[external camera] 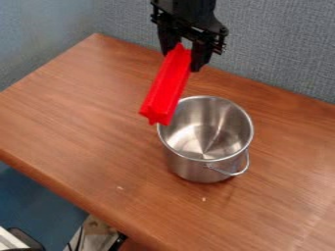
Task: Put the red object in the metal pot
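Note:
The red object (167,86), a long bright red block, hangs tilted from my gripper (185,54), which is shut on its upper end. Its lower end hovers just above the left rim of the metal pot (207,138). The pot is a shiny round steel vessel standing on the wooden table (78,108), with nothing visible inside it and a small handle at its front right. The black gripper points downward above the pot's far left side.
The table's front edge runs diagonally across the lower left, with floor clutter below it. A grey-blue wall stands behind the table. Bare wood lies to the left and right of the pot.

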You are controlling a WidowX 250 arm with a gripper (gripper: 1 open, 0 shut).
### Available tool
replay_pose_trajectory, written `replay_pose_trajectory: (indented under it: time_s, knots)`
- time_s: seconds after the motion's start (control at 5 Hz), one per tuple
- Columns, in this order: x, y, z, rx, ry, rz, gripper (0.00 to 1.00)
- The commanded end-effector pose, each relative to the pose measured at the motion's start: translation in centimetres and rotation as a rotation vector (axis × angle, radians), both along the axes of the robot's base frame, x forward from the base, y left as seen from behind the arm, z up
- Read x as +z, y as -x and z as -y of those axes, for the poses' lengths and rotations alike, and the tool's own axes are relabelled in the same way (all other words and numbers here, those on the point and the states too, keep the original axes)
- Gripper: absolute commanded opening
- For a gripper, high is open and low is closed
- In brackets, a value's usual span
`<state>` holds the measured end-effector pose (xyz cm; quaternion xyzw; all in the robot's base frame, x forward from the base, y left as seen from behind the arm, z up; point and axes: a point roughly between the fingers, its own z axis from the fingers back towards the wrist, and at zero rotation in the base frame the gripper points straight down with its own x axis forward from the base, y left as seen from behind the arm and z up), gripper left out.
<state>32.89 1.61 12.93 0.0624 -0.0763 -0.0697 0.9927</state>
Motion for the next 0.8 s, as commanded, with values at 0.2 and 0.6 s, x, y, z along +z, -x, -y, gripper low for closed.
replay_pose_trajectory:
  time_s: [0.2,0.6]
  knots:
    - [1.2,1.7,-3.0,0.088,-0.013,-0.015,0.0]
    - [-2.8,1.0,-0.7,-0.026,-0.018,-0.034,0.0]
